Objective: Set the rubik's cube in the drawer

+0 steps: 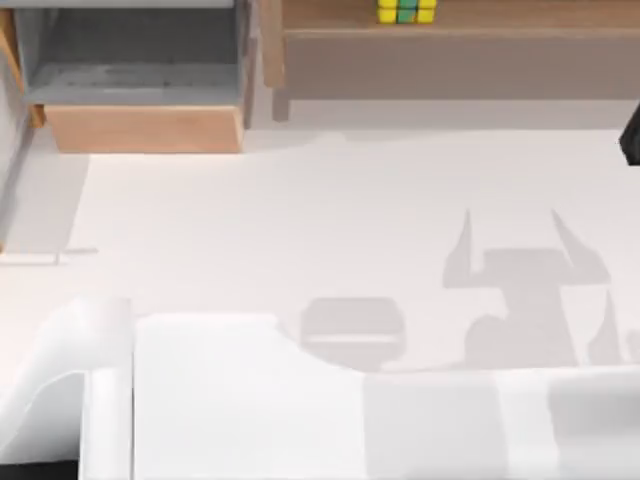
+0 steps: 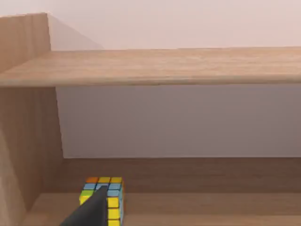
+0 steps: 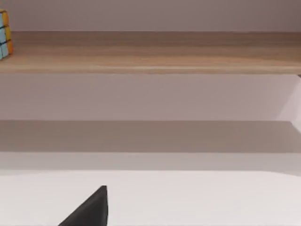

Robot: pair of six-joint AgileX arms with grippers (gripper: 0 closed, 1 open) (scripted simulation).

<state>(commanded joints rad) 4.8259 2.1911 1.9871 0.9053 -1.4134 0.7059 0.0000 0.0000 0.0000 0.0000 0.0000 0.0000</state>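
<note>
Right now a dark fingertip of the left gripper (image 2: 91,212) is still well away from the rubik's cube (image 2: 104,197), only overlapping its lower tiles in the left wrist view; how wide the jaws stand, I cannot tell. Over the bare white table (image 1: 300,230), the cube rests on the long wooden shelf (image 1: 460,20) at the far edge, while the drawer (image 1: 140,90) stands open at the far left corner.

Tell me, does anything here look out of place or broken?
Nothing looks damaged or spilled. The rubik's cube sits upright on the long wooden shelf, apart from the open drawer at the table's left, whose grey floor holds nothing visible.
</note>
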